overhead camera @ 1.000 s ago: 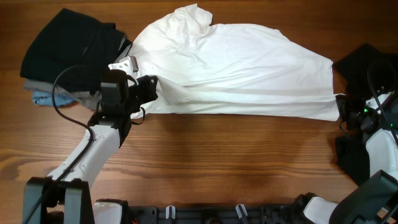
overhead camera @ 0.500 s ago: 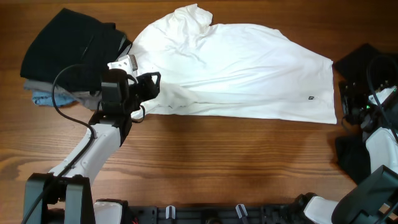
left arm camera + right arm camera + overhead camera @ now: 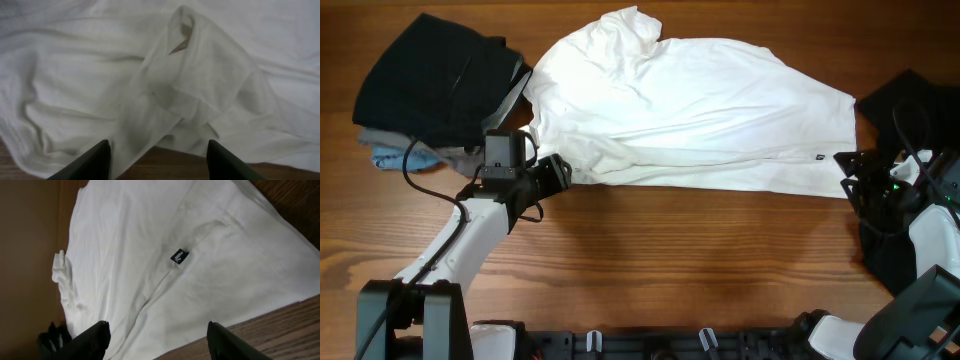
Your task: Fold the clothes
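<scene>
Left gripper point(image 3: 556, 172) is hanging at the near-left edge of the white T-shirt point(image 3: 700, 110), jaws apart, nothing between them; in the left wrist view its fingers are framing a crumpled, doubled-over flap of cloth point(image 3: 200, 85).

Right gripper point(image 3: 848, 182) is sitting just beside the shirt's near-right corner, jaws likewise apart and empty; its wrist view is showing the small black hem tag point(image 3: 179, 256) ahead of the fingers, the hem lying flat on the table point(image 3: 670, 260).

The T-shirt is lying across the middle of the table, toward the far side; its long axis is running left to right; the hem is pointing at the right arm, the shoulder end at the left arm; a bunched part point(image 3: 632, 25), probably a sleeve, is sticking out at the far edge.

Handling, judged: light, thin, limp cotton; it is likely going to sag and drag rather than hold shape; not fragile. The best holds look like the two near corners, pinching the hem seam on the right and the doubled flap on the left, so the near edge lifts evenly.

Further out: a black garment point(image 3: 895, 100) is lying loose by the right arm, apart from the shirt; a stack of dark clothes point(image 3: 420, 80) is resting at the far left, touching or just beside the shoulder end; cannot tell which.
</scene>
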